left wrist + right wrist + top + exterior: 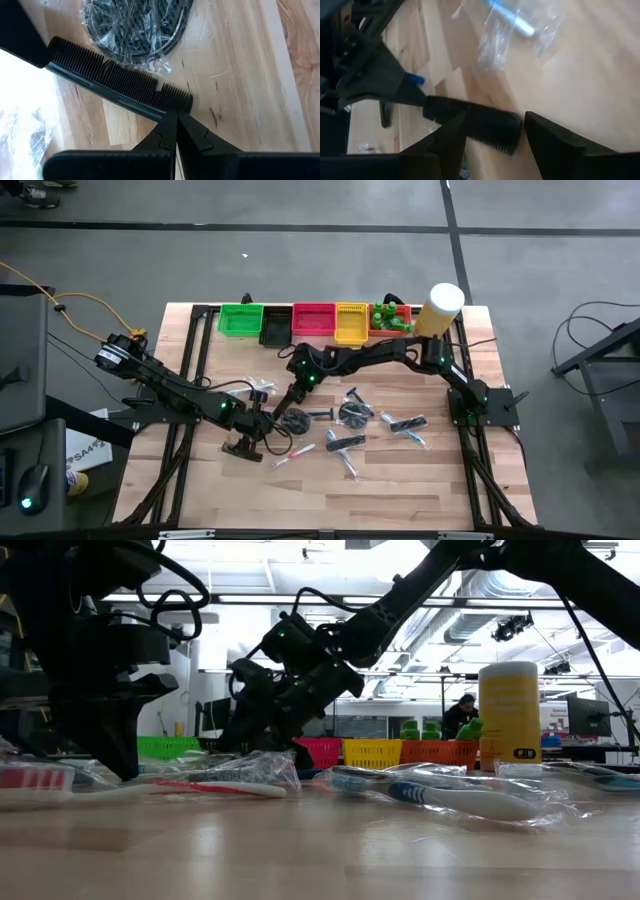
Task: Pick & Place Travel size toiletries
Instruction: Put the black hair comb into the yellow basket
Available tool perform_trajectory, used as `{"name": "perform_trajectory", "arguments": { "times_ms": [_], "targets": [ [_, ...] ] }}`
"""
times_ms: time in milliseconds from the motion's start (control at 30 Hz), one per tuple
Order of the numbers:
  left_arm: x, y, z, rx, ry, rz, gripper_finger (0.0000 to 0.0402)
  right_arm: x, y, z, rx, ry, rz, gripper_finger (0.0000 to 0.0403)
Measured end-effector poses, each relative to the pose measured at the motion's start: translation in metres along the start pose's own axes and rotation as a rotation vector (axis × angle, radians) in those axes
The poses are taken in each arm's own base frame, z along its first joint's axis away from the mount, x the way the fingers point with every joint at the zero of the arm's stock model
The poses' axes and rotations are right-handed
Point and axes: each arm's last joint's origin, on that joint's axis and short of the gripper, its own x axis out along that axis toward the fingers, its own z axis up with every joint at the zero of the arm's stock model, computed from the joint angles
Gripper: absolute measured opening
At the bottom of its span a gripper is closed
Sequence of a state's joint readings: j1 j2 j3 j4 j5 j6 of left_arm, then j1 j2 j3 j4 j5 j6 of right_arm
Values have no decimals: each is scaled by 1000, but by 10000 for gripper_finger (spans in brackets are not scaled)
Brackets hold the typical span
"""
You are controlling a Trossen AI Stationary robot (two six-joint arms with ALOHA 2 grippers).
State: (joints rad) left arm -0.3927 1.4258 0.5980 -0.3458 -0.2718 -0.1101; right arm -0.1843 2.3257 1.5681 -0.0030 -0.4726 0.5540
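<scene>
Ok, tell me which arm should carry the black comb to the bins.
Right, probably: the open right gripper straddles the free end of the black comb, while the left gripper only pinches the other tip.

A pale wooden slat table (400, 480) holds scattered clear-wrapped toothbrushes (292, 451), black combs (345, 442), wrapped dark discs (354, 413) and a row of coloured bins (313, 321).
</scene>
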Motion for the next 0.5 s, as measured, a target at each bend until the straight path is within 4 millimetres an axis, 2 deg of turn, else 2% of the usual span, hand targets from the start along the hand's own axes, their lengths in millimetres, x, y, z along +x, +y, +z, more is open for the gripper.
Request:
{"name": "perform_trajectory", "arguments": {
  "times_ms": [500],
  "targets": [
    [0, 0, 1, -1, -7, 3, 0, 10, 18, -11, -15, 37, 46, 195]
  ]
}}
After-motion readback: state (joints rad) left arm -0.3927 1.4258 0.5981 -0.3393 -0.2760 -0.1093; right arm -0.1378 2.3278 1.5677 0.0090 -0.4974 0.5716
